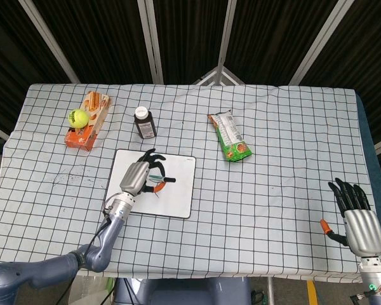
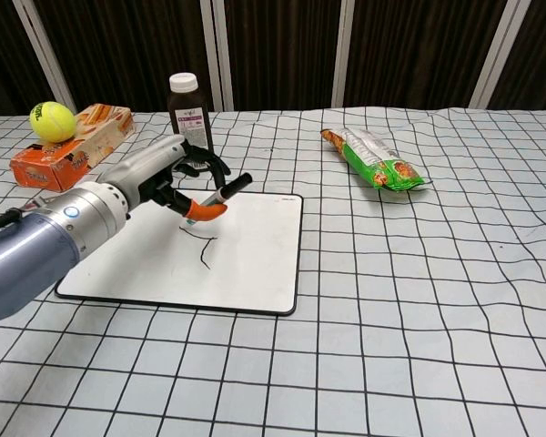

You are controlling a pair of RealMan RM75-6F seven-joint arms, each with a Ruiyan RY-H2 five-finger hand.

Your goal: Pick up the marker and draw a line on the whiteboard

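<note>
A white whiteboard (image 1: 176, 199) (image 2: 255, 255) with a black rim lies on the checked cloth, left of centre. A thin black line (image 2: 203, 248) runs across its upper middle. My left hand (image 1: 136, 176) (image 2: 155, 173) hovers over the board's upper left part and pinches a black marker (image 2: 214, 198) (image 1: 163, 182) with its tip down on the board. My right hand (image 1: 355, 213) rests near the table's right front corner, fingers spread, holding nothing; the chest view does not show it.
A dark bottle (image 1: 145, 122) (image 2: 188, 110) stands just behind the board. An orange box (image 1: 89, 119) (image 2: 68, 146) with a tennis ball (image 1: 79, 117) (image 2: 53, 120) on it sits at the far left. A green snack bag (image 1: 229, 135) (image 2: 375, 161) lies right of centre.
</note>
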